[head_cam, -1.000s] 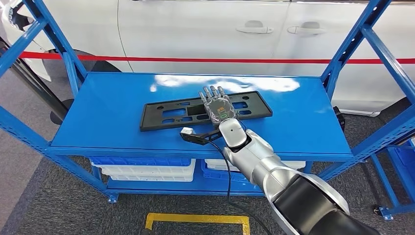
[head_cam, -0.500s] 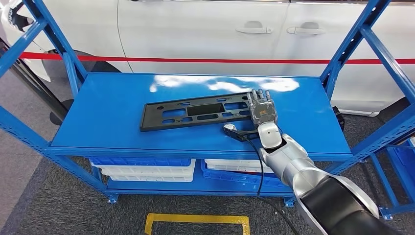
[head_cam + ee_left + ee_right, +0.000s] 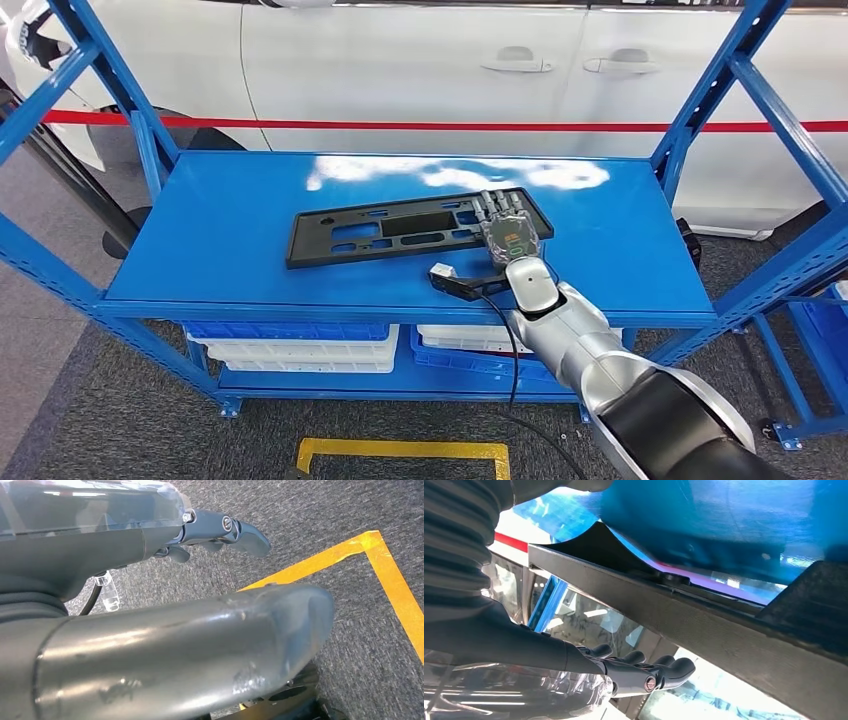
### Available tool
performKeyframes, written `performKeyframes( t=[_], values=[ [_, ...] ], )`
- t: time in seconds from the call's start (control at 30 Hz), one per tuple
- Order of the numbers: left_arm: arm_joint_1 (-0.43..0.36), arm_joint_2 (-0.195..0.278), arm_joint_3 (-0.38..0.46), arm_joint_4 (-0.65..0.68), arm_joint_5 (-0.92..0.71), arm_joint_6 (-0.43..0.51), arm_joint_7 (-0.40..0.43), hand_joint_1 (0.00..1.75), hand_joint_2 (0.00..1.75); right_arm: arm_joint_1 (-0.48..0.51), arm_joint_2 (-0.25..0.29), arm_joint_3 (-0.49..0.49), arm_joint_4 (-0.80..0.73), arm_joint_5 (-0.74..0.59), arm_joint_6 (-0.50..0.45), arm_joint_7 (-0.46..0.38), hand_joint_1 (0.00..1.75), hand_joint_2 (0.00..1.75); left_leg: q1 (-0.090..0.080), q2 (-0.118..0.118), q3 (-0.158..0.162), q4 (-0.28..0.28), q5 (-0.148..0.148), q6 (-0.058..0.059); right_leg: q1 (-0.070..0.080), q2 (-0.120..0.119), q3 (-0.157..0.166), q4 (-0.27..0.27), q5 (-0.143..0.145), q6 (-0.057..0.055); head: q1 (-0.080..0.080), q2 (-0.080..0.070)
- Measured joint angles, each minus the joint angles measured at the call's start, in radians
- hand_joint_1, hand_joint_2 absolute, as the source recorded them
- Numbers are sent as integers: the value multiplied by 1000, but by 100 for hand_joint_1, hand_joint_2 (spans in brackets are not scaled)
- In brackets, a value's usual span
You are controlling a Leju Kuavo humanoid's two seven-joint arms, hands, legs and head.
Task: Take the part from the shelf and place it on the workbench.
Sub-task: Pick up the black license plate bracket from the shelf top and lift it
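The part, a long flat black plate with cut-outs [image 3: 400,232], lies across the blue shelf board [image 3: 230,200]. My right hand [image 3: 508,232] lies over the plate's right end with its fingers stretched out flat. In the right wrist view the plate's edge [image 3: 724,635] runs just beside those straight fingers [image 3: 659,672]; no closed grip shows. A small black and white camera bracket [image 3: 455,280] sticks out at that wrist. My left hand [image 3: 220,530] hangs over the grey carpet, fingers loosely extended and holding nothing.
Blue shelf uprights [image 3: 760,100] slant on both sides. White and blue bins [image 3: 300,345] sit on the lower level. A white car [image 3: 400,60] stands close behind the shelf. Yellow floor tape [image 3: 400,450] marks the carpet in front.
My right hand went from the plate's middle to its far right end, then came back a little to the left. The plate has stayed where it was.
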State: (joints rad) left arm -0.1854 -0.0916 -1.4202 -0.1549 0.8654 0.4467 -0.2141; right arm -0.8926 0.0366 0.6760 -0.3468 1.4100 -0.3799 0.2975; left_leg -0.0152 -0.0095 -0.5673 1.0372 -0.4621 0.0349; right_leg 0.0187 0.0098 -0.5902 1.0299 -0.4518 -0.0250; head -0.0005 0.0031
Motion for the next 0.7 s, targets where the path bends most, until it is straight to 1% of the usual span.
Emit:
performKeyframes(
  t=[0.13,0.3,0.43,0.57,0.7],
  values=[
    [0,0,0,0,0,9,4,0,0,3,11,-2,-2,1,-6,-20,0,175,0,0,1,0,0,0,0,0,1,0,0,0,0,0],
    [1,2,0,0,5,11,5,0,0,7,47,-7,-7,-1,-22,-53,0,175,0,1,1,0,0,0,0,0,1,0,0,0,0,0],
    [2,4,-1,0,10,12,4,0,0,18,88,-17,-23,-6,-56,-104,0,175,0,1,0,0,0,0,0,0,0,0,0,0,0,0],
    [3,4,-1,0,14,9,1,0,0,34,138,-18,-45,3,-49,-130,0,175,0,0,-1,0,0,0,0,0,-2,0,0,0,0,0],
    [3,5,-4,0,14,8,1,0,0,51,176,-18,-62,18,-37,-139,0,175,0,0,-3,-1,0,-1,0,0,-3,1,0,0,0,0]
  ],
)
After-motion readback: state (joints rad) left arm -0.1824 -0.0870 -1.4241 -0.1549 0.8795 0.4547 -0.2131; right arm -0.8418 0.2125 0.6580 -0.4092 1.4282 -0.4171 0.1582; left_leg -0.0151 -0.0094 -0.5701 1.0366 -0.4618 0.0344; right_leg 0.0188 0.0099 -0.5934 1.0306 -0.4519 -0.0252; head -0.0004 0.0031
